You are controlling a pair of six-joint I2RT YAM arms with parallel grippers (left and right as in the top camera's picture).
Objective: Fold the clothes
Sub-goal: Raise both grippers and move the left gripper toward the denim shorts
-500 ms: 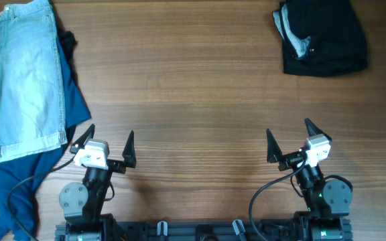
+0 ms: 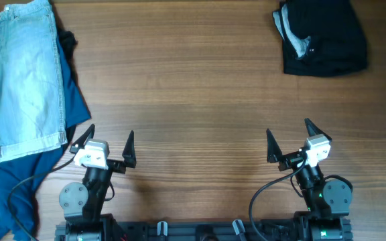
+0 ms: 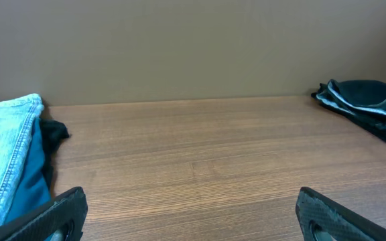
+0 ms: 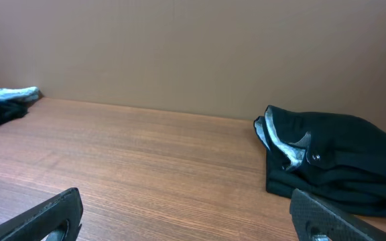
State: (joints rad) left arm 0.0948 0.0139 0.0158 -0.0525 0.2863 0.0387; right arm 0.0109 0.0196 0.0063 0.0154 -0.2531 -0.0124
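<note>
Nearest the front edge of the worktop [image 2: 193, 87], the left gripper [image 2: 111, 132] stands just to the right of the near end of the denim shorts [image 2: 27, 80]. Its fingers [image 3: 59, 214] are spread wide with only bare wood showing between them. Its outer fingertip comes just beside the edge of the dark blue shirt [image 2: 78, 107], and whether they touch cannot be told. A black cable [image 2: 19, 191] loops from that arm's base across the shirt's near corner.

The right gripper [image 2: 288, 128] sits along the same front edge, well apart from the shorts on their right, with its fingers equally spread and holding nothing.

The shorts themselves lie flat and lengthwise along the worktop's left side, pale and faded, running from level with the left gripper to the far edge. The shirt is spread beneath them, showing past their right edge and their near end. It runs out of view on the left. A small dark fold [image 2: 68, 41] shows beside the shorts' far half.

Right of the shorts, bare wood stretches across the whole middle of the worktop, from the grippers out to the far edge.

Farthest from the shorts, at the far right corner, the black garments [image 2: 327, 40] lie in a compact bundle with a pale grey lining showing on the side facing the shorts.
</note>
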